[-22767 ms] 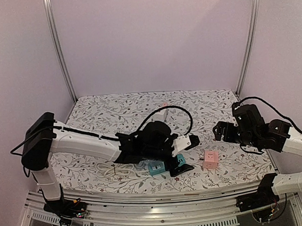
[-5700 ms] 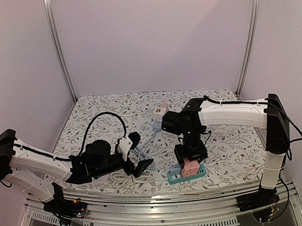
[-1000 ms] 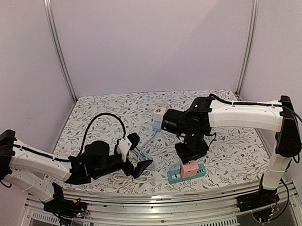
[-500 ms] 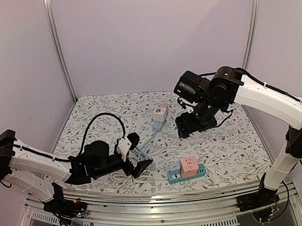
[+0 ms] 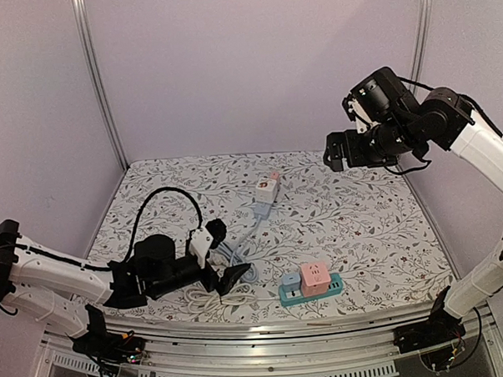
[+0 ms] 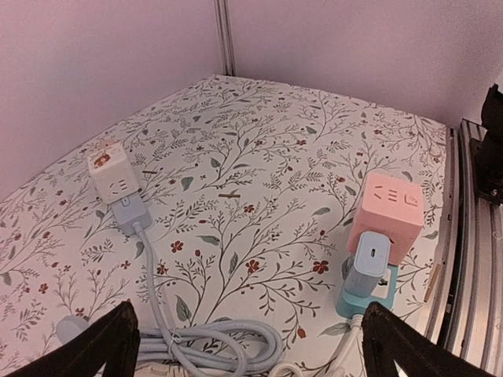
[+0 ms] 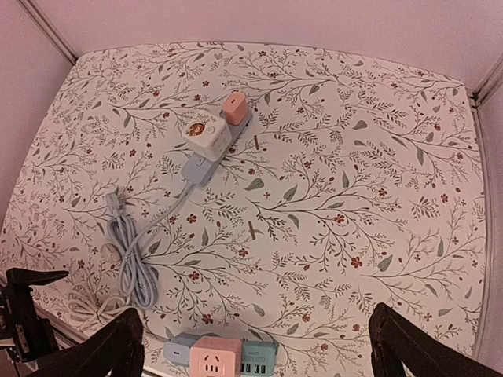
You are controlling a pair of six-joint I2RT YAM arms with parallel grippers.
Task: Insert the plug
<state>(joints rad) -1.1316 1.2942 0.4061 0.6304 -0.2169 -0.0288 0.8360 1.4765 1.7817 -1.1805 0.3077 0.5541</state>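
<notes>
The pink cube plug [image 5: 315, 278] sits upright on the teal power strip [image 5: 333, 290] near the front edge of the table [image 5: 378, 225], right of centre, and looks fully seated beside a pale blue plug [image 5: 289, 282] on the same strip. The strip's long axis runs roughly left to right, its right end tilted slightly away. The right gripper [image 5: 340, 155] hangs high above the far right of the table, well apart from the plug, with its jaws spread wide and nothing between them. From there the plug lies down and toward the near edge. The left gripper [image 5: 224, 255] is much nearer, low over the table just left of the strip, with its jaws also wide and empty. Any final press would probably fall to the left arm, reaching rightward along the strip's length.
</notes>
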